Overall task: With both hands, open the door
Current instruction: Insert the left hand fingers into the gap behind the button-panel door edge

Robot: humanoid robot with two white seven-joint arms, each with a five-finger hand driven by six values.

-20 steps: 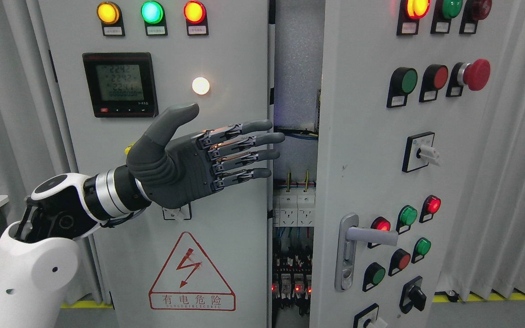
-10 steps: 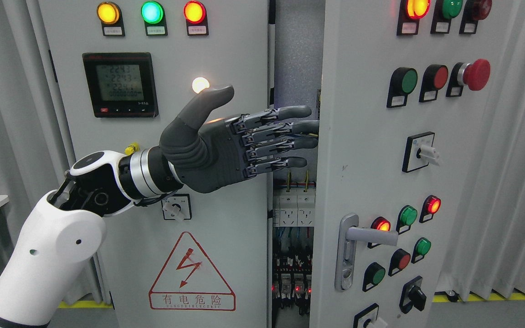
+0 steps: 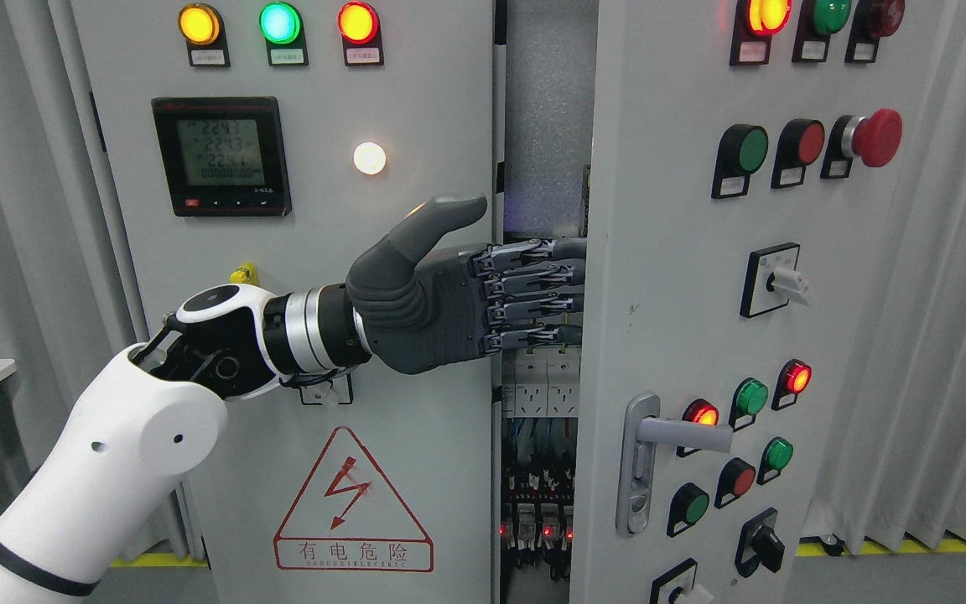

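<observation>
The right-hand cabinet door (image 3: 684,277) stands ajar, its free edge pulled clear of the left door (image 3: 416,101), leaving a dark gap where breakers (image 3: 537,382) and wiring show; the left hand (image 3: 449,298) reaches into that gap from the left, thumb raised, fingers (image 3: 533,281) stretched out straight with their tips hidden behind the door's edge, so whether they grip it I cannot tell; the lever handle (image 3: 667,436) sits lower down, untouched.

A narrow gap (image 3: 546,126) stands open between the left door (image 3: 416,84) and right door (image 3: 659,252). The left hand (image 3: 466,294) fills it at mid-height; toward 6 o'clock, breakers (image 3: 540,377) and wiring block it.
</observation>
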